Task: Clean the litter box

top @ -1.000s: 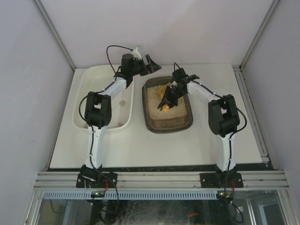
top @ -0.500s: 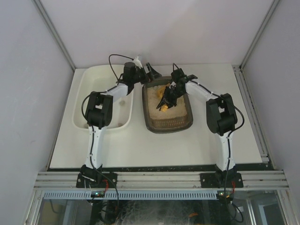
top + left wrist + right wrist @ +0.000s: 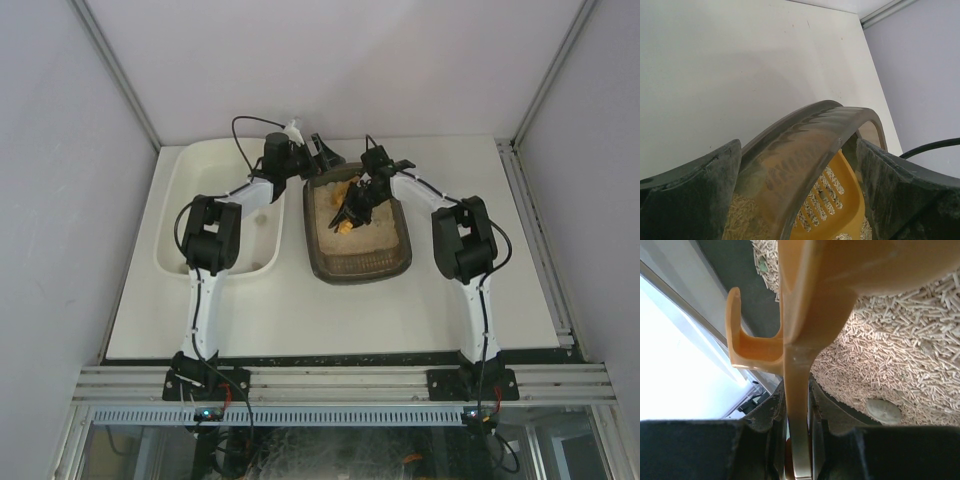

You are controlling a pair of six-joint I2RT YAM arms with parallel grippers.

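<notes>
Left tool (image 3: 325,157), wide open, now straddles litter box (image 3: 358,272) rim.

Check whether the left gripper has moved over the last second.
Yes. The left gripper shifted down and slightly right in the top view, to the litter box's far-left rim, which its open jaws straddle.

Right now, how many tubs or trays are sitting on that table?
2. The white tub sits on the left side of the table. The dark litter box, with an orange scoop in it, sits right beside it near the middle. No others show from above.
</notes>
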